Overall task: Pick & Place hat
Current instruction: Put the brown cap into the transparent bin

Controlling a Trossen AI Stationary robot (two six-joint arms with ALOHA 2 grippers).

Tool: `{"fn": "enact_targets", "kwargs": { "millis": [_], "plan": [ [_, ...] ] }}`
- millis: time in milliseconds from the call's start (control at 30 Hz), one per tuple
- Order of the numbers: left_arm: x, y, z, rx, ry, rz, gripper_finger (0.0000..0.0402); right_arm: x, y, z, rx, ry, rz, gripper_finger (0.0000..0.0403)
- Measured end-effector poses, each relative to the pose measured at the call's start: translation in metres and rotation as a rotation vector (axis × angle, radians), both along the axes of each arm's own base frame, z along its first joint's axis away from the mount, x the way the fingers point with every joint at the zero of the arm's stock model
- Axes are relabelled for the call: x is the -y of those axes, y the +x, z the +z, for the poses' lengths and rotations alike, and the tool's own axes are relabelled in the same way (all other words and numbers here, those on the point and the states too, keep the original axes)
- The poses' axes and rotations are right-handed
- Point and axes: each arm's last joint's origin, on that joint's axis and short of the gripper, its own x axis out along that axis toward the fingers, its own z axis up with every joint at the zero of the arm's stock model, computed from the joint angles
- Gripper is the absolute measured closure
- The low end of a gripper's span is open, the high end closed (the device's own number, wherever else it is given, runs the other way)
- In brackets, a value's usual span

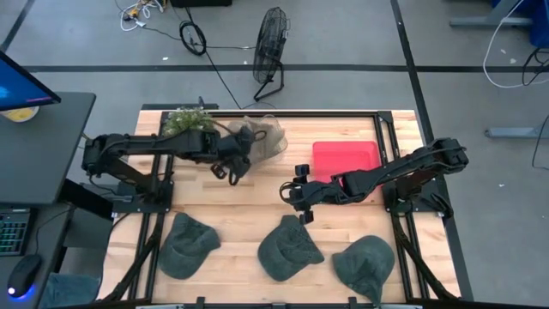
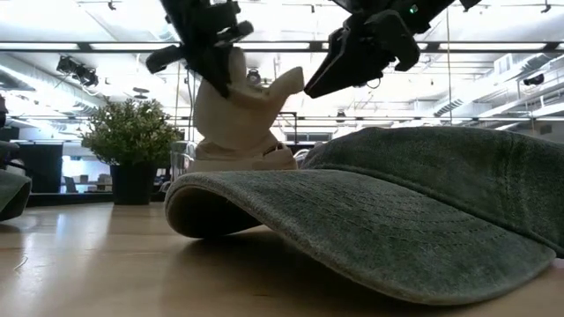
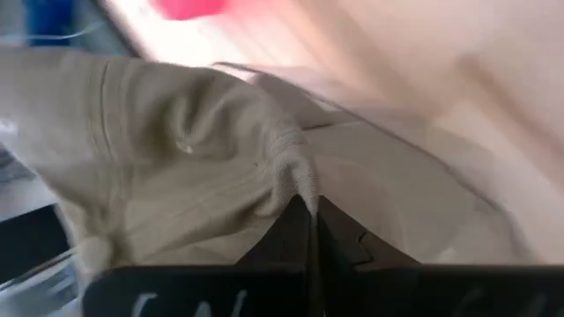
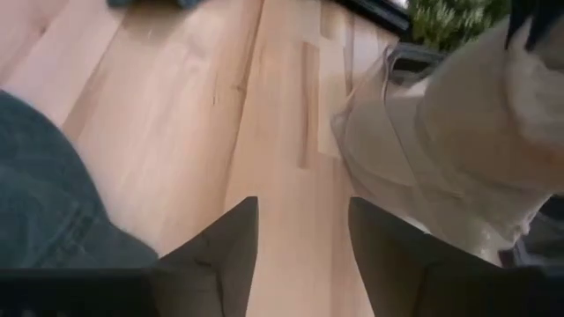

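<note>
A beige hat (image 1: 264,137) hangs crumpled at the far middle of the table, held up by my left gripper (image 1: 238,161), which is shut on it. In the low view the beige hat (image 2: 238,114) hangs below that gripper (image 2: 214,70). The green cap in front hides its lower end. Three dark green hats lie along the near edge: left (image 1: 189,245), middle (image 1: 288,249), right (image 1: 364,266). My right gripper (image 1: 294,193) hovers open above the table's middle, just beyond the middle green hat (image 4: 44,202), holding nothing. My left gripper (image 3: 310,220) pinches a raised fold of the beige hat's cloth (image 3: 295,172) between its two shut fingers. The fabric puckers and bunches toward the fingertips. The fingers come from above, pointing down, and the hat hangs slack below them (image 2: 238,132).
A red tray (image 1: 346,159) lies on the right far part of the table, beside the right arm. A small potted plant (image 1: 184,120) stands at the far left. Bare wood (image 1: 249,202) lies between the two grippers and the green hats.
</note>
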Motion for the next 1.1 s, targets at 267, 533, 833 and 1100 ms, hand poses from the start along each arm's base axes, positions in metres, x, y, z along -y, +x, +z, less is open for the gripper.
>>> {"fn": "enact_targets", "kwargs": {
  "millis": [267,533,833,1100],
  "plan": [
    [-0.011,-0.008,0.001,-0.08,-0.003,-0.129,0.0398,0.001,-0.001,-0.002,-0.023,-0.002,-0.006,0.0234],
    [-0.01,-0.023,0.002,-0.138,-0.11,-0.1,0.0398,0.004,-0.001,-0.002,-0.018,0.014,-0.026,0.0234],
    [-0.025,-0.018,-0.037,-0.08,-0.118,-0.136,0.0398,0.004,0.0,-0.001,-0.009,0.021,-0.03,0.0234],
    [-0.039,-0.025,-0.083,0.021,-0.143,0.015,0.0369,0.004,0.0,-0.001,-0.007,0.017,-0.027,0.0234]
  ]
}}
